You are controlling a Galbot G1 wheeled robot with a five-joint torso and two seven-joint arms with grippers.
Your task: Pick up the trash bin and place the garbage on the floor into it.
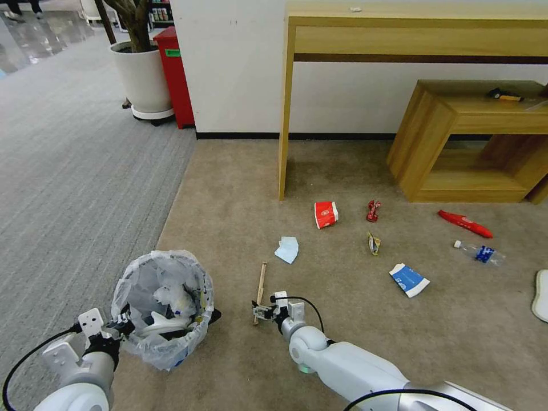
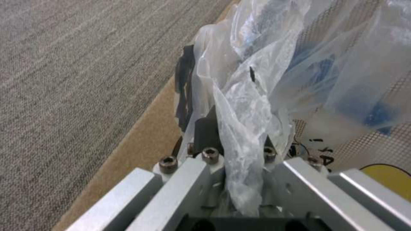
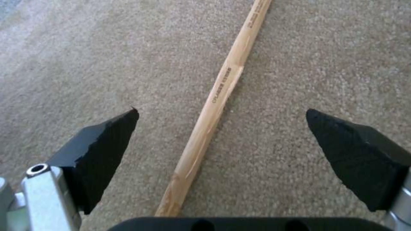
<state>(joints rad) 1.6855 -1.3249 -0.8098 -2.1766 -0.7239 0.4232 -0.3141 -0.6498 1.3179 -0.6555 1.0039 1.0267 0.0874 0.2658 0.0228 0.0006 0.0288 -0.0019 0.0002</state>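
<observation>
The bin (image 1: 162, 308) is held at its near rim by the left gripper (image 1: 123, 328), whose jaws are closed on the rim and the bag (image 2: 244, 128) folded over it, apparently so that the bin can be carried along the floor (image 1: 240, 188) and kept beside each piece of litter. Just to its right, the stick (image 1: 261, 283) is straddled at its near end by the right gripper (image 1: 261, 311), jaws spread wide on either side and not yet touching, presumably lined up for a pinch across the thin wood. Farther right, the mask (image 1: 287, 249), cup (image 1: 326, 214), carton (image 1: 409, 279) and bottle (image 1: 480, 253) are left scattered on the floor, well apart from the bin.
</observation>
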